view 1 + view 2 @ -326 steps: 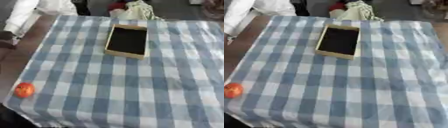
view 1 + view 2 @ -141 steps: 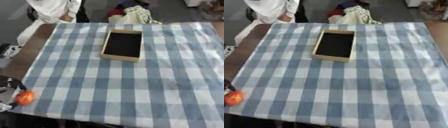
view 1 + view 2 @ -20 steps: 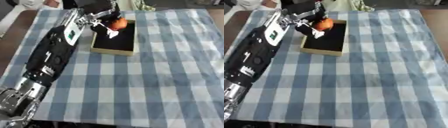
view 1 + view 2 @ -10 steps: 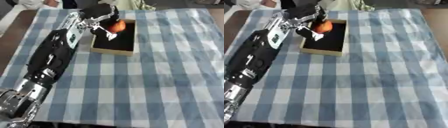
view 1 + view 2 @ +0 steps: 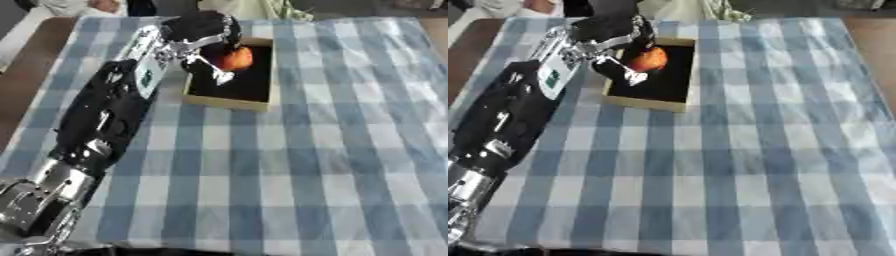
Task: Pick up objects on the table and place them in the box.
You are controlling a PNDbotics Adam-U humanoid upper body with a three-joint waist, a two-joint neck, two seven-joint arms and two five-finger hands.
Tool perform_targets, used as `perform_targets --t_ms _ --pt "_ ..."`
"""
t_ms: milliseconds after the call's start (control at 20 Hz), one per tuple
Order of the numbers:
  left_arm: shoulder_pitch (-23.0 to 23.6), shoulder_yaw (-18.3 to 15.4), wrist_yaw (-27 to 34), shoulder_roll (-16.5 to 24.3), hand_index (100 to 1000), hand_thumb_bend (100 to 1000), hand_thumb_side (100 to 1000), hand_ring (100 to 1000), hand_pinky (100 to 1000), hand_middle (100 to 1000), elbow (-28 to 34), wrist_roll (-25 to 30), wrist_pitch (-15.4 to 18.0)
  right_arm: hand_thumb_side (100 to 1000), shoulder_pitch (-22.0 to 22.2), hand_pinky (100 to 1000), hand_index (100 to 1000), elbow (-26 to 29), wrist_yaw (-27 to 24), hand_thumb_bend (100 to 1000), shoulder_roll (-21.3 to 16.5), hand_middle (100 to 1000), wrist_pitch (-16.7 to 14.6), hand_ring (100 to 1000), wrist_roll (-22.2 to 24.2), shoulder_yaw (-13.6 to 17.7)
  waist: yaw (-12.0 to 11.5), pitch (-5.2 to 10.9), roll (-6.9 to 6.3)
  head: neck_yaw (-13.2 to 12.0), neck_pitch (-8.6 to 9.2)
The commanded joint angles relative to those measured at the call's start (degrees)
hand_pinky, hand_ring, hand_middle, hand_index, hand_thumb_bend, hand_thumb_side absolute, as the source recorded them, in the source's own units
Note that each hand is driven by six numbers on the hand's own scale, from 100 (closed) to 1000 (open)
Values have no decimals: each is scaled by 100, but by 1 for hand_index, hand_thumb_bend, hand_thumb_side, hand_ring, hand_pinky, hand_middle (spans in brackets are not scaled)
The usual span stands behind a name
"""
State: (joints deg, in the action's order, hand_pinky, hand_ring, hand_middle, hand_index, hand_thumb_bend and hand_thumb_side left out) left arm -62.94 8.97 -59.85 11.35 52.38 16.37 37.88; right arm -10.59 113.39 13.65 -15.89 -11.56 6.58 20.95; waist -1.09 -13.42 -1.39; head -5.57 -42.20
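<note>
Versus 0.5 s ago: the whole view has shifted, so the camera has moved. The left hand (image 5: 203,31) still has the orange ball (image 5: 234,58), and the ball still sits over the far part of the box (image 5: 229,100). Little real change in the grasp.

Now: the left arm (image 5: 109,112) runs in from 7 o'clock up to 12 o'clock and ends at the box. Fingers are curled round the orange ball — one pale finger (image 5: 213,71) angles down toward 5 o'clock over the black interior. The ball is round with no readable long axis. I cannot tell whether it touches the box floor.

The box is a rectangular tray, tan rim, black inside, long axis running roughly 12 to 6 o'clock, tilted slightly toward 1. It rests on the blue-and-white checked tablecloth (image 5: 332,150), at 12 o'clock of the cloth, left of centre.

Right hand — not visible.
</note>
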Motion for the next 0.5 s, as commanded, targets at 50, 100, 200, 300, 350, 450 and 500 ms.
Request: perform_targets --t_ms 50,100,200,300,350,450,500 --pt "-90 -58 -169 98 914 279 277 813 687 791 128 50 4 749 -30 701 722 120 -43 100 -68 725 -4 692 25 24 -3 127 13 7 -26" --pt "-87 -62 -225 103 917 298 282 824 699 795 135 52 3 749 -28 701 722 120 -43 100 -67 725 -6 692 27 26 -6 132 12 7 -35" --pt "-86 -66 -304 104 923 299 281 830 704 795 151 39 11 749 -28 702 723 120 -44 100 -63 725 -8 692 30 28 -12 142 11 8 -50" --pt "-89 -70 -328 102 914 286 278 826 697 788 159 20 18 748 -29 702 723 120 -45 100 -59 725 -7 692 37 26 -16 151 11 10 -61" --pt "-89 -70 -330 102 914 286 278 827 698 789 160 14 17 748 -28 702 723 120 -46 100 -58 725 -7 692 41 26 -17 155 11 11 -65" --pt "-82 -71 -327 99 910 269 273 826 696 786 154 16 12 747 -25 702 723 120 -45 100 -57 725 -3 692 44 28 -16 165 14 16 -68" --pt "-76 -70 -319 98 906 259 269 825 694 784 147 26 11 748 -23 702 723 120 -45 100 -55 725 0 692 44 29 -15 169 15 19 -72"
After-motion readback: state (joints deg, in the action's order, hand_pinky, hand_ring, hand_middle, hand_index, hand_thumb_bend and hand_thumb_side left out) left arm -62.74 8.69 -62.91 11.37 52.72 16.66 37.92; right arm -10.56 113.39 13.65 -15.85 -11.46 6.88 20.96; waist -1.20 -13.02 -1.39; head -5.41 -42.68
